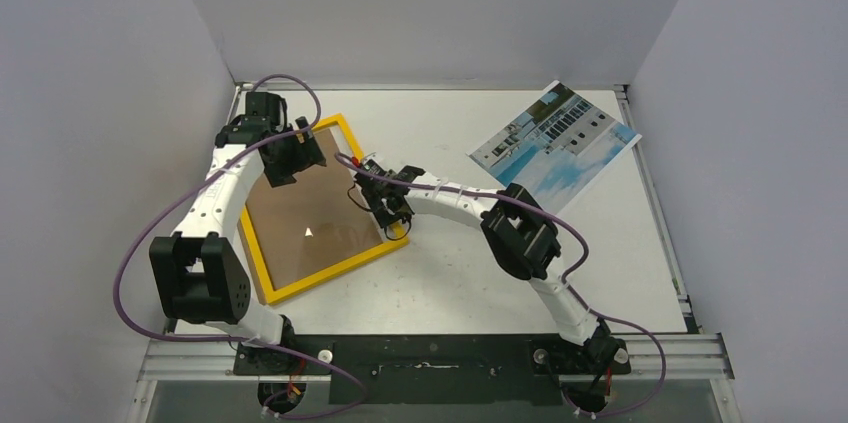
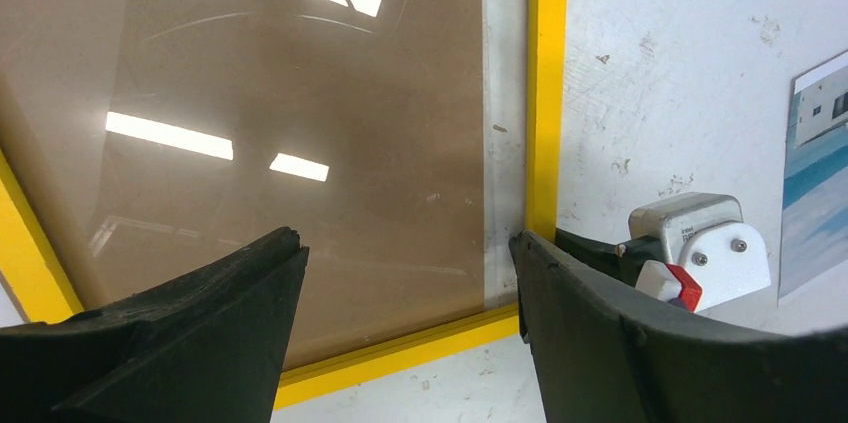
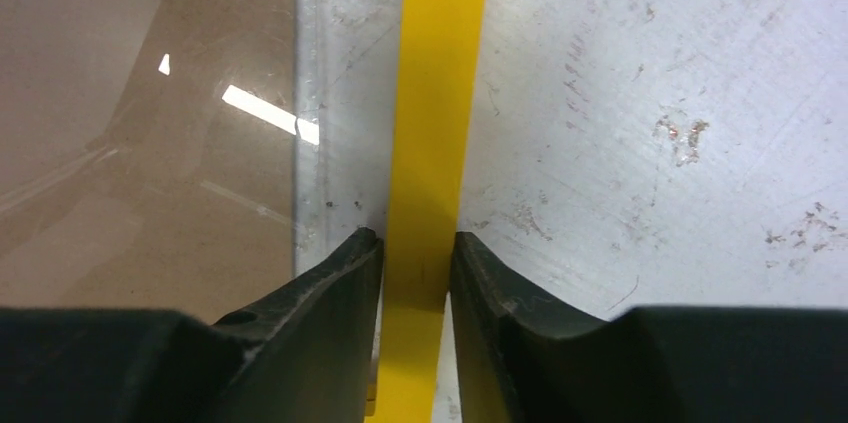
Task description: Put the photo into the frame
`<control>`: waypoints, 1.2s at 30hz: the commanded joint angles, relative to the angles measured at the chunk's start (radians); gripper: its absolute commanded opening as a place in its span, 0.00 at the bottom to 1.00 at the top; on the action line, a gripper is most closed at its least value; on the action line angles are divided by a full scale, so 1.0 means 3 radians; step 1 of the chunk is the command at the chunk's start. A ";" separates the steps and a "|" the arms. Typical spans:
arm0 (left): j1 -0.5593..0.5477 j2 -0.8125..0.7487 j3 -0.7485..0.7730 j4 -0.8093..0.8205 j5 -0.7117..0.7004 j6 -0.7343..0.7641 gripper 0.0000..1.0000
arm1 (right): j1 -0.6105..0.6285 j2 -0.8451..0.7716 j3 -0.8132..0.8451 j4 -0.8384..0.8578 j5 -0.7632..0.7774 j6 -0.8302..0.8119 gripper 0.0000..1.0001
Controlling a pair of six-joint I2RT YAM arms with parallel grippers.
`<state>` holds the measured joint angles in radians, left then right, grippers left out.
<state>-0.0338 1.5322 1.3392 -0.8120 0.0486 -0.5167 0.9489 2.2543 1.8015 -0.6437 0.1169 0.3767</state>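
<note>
The frame (image 1: 330, 271) lies flat at the table's left, yellow front up, with a brown backing board (image 1: 300, 223) showing behind a glossy pane. The photo (image 1: 555, 146) lies face up at the far right, apart from both grippers; its edge shows in the left wrist view (image 2: 815, 173). My left gripper (image 1: 300, 148) hovers open and empty over the frame's far corner (image 2: 547, 93). My right gripper (image 1: 385, 205) is shut on the frame's right rail (image 3: 435, 123), one finger on each side. The backing board (image 3: 140, 143) stops short of that rail, leaving a pale strip.
Grey walls close in the table at the left, back and right. A metal rail (image 1: 660, 203) runs along the right table edge. The black base bar (image 1: 430, 353) with both arm mounts runs along the near edge. The right wrist's camera housing (image 2: 700, 248) sits close to my left fingers.
</note>
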 commanded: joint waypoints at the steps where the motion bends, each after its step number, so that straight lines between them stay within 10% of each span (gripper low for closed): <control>1: 0.0031 -0.0010 0.0020 0.0098 0.0240 -0.0044 0.75 | 0.0005 -0.0098 0.0027 0.0075 0.0239 -0.0039 0.26; 21: 0.0036 0.0332 -0.0172 0.1419 0.1694 -0.0702 0.86 | 0.0002 -0.0995 -0.0605 0.0739 0.0376 0.0191 0.07; 31: -0.0024 0.0769 -0.0360 0.2226 0.1820 -0.1112 0.85 | 0.0005 -0.1160 -0.0848 0.0917 0.0431 0.0198 0.06; 36: -0.0184 0.0975 -0.0002 0.1608 0.1424 -0.0985 0.82 | 0.0020 -0.1231 -0.0963 0.1044 0.0475 0.0133 0.06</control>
<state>-0.0498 1.8000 1.2396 -0.2714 0.5438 -0.8207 0.9493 1.9942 1.5253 -0.4221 0.2096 0.4149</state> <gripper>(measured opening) 0.826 0.260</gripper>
